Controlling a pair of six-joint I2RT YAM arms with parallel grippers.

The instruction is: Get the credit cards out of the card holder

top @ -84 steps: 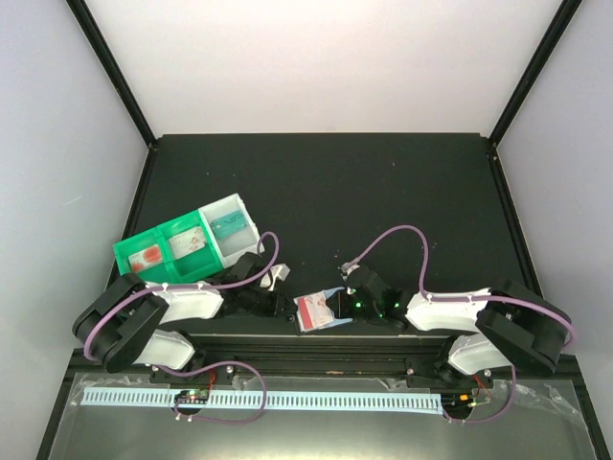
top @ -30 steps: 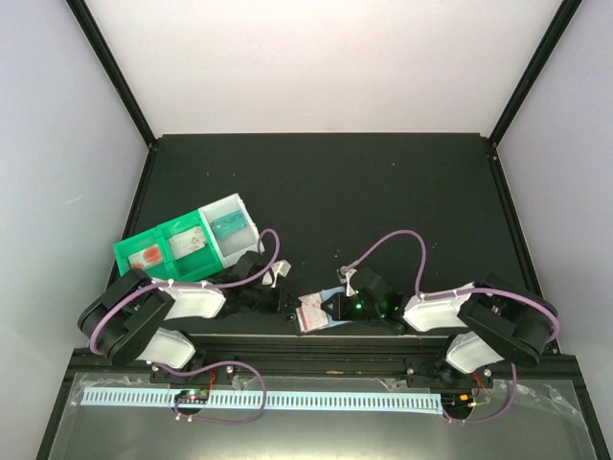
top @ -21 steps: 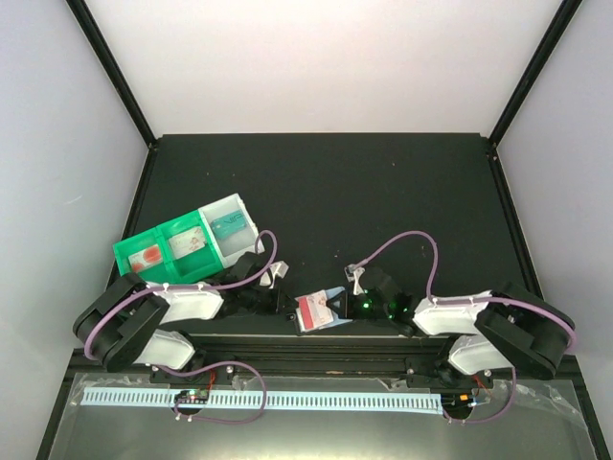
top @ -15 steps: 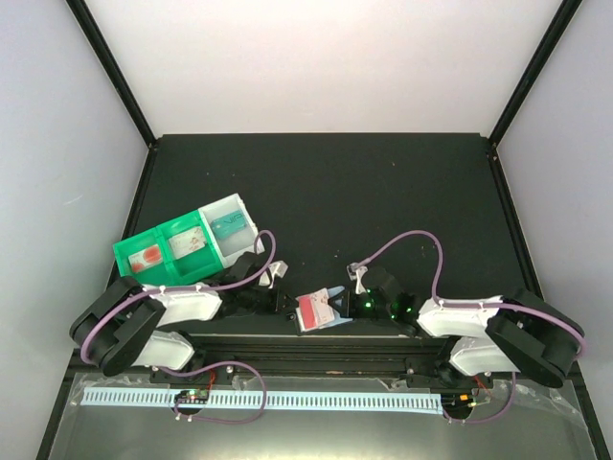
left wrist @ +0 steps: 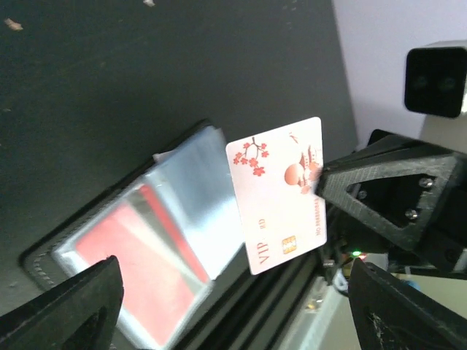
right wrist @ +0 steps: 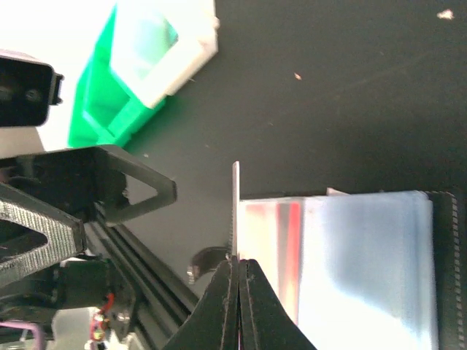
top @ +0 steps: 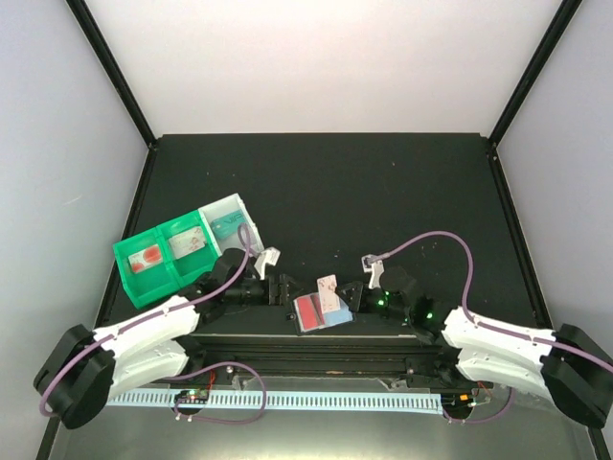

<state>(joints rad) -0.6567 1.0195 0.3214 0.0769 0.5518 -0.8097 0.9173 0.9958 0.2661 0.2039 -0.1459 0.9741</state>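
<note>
The holder (top: 316,314) lies open on the worktop (top: 383,192), low and centre in the top view, with a red card (top: 308,311) in its left pocket. The right end effector (top: 345,293) is pinched tight on the edge of a white card (top: 329,287) and holds it upright over the holder, probably to draw it clear of the sleeve. Whether its lower edge touches the holder, I cannot tell. The left end effector (top: 278,280), just left of the holder, stands wide and grips nothing; it is likely placed there to steady the holder.
</note>
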